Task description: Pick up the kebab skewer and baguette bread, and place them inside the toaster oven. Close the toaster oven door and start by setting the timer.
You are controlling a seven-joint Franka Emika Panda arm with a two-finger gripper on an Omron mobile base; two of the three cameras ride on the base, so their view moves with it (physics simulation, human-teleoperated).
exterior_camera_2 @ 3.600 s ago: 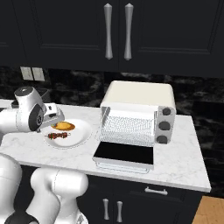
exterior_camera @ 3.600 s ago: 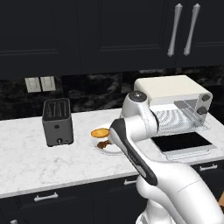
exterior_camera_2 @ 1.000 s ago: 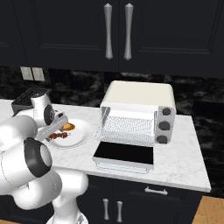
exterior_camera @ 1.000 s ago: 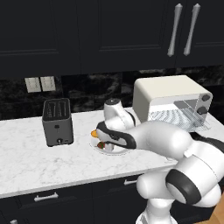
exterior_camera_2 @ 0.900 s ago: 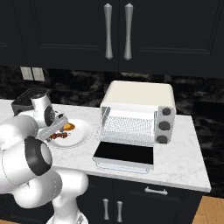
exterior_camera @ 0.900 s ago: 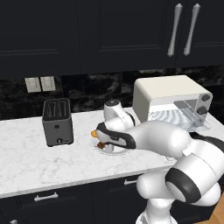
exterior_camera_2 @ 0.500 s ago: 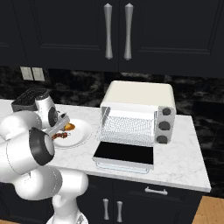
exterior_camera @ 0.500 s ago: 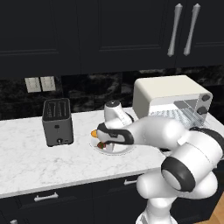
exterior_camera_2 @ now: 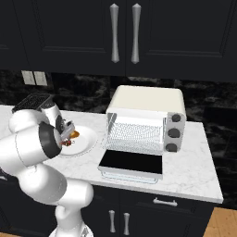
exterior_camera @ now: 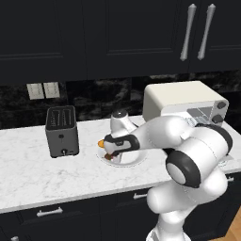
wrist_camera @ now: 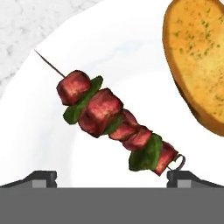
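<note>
The kebab skewer (wrist_camera: 114, 124), dark red meat with green leaves, lies slantwise on a white plate (wrist_camera: 131, 48). The golden baguette bread (wrist_camera: 199, 61) lies beside it on the same plate. My gripper (wrist_camera: 113, 177) hangs open just above the plate, its fingertips (wrist_camera: 41, 177) wide apart on either side of the skewer's lower end, touching nothing. From the base I see the gripper (exterior_camera: 109, 153) over the plate (exterior_camera: 129, 161), the baguette bread (exterior_camera: 100, 143) peeking out beside it. The cream toaster oven (exterior_camera_2: 146, 118) stands to the right, its door (exterior_camera_2: 132, 163) folded down flat, wire rack showing.
A dark grey slot toaster (exterior_camera: 61, 130) stands on the white marble counter (exterior_camera: 33, 174) left of the plate. Dark cabinets with silver handles (exterior_camera_2: 122, 32) hang above. My arm's bulky elbow (exterior_camera: 195, 162) sits in front of the oven.
The arm swung from upright down over the plate; in the last second the hand crept slightly lower toward the skewer. Skewer, bread and oven have not moved.
</note>
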